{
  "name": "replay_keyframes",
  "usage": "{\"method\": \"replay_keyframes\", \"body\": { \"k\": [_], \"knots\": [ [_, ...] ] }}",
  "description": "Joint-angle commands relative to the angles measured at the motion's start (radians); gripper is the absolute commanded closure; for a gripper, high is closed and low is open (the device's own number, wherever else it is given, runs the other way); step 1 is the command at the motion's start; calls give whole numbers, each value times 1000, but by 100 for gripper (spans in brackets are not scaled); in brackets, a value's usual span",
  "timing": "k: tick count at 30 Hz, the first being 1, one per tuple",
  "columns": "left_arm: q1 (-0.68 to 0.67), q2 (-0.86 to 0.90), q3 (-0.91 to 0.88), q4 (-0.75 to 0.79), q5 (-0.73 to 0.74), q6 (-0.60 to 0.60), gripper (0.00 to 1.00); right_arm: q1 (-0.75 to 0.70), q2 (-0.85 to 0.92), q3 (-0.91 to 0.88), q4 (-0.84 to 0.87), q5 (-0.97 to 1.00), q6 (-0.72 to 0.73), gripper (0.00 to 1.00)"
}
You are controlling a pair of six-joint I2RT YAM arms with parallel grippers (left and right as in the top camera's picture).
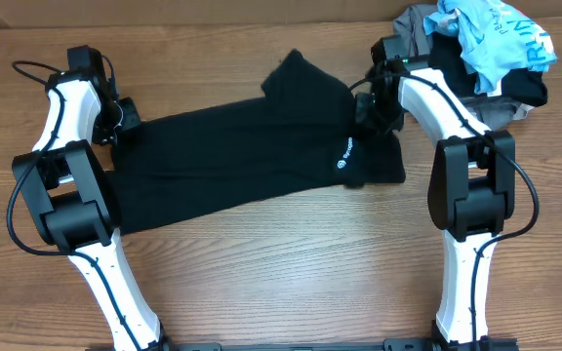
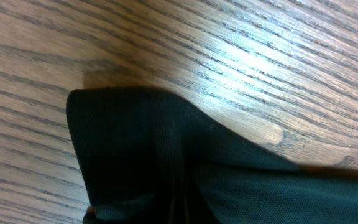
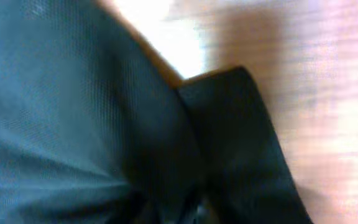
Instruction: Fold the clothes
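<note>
The black T-shirt (image 1: 242, 156) lies stretched across the wooden table, with its small white logo (image 1: 347, 151) near the right end and one sleeve sticking up at the back (image 1: 301, 83). My left gripper (image 1: 127, 119) is at the shirt's left end, and my right gripper (image 1: 364, 109) is at its right end near the logo. In the left wrist view the black fabric (image 2: 166, 155) bunches down into the jaws, which it hides. In the right wrist view the fabric (image 3: 104, 124) gathers into the jaws in the same way, blurred. The left gripper looks shut on the cloth; the right one is still slightly open.
A heap of clothes sits at the back right corner: a light blue printed garment (image 1: 496, 34) on top of grey (image 1: 420, 21) and dark pieces (image 1: 515, 88). The right arm (image 1: 457, 127) stands close beside the heap. Bare wood (image 1: 291, 263) lies in front of the shirt.
</note>
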Motion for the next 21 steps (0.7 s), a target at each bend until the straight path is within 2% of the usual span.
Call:
{"method": "replay_keyframes", "body": {
  "k": [1,7,11,12,14,16,18,21],
  "knots": [
    [16,29,4,5,-51,-20,96,6,39,-60,-112,50,119,86],
    [16,29,4,14,-51,-13,96,23,35,-60,-291,83,218,89],
    [16,29,4,17,-51,-12,96,49,-5,-59,-322,82,227,85],
    [16,29,4,18,-51,-6,96,55,-24,-55,-320,79,212,80],
    [16,29,4,22,-51,5,96,60,-61,-34,-316,71,160,48],
    [16,29,4,28,-51,6,96,60,-95,7,-312,71,108,24],
    [14,29,4,33,-50,6,96,55,-119,80,-303,71,49,15],
    [11,29,4,36,-50,6,96,55,-124,180,-254,66,-20,10]
  ]
}}
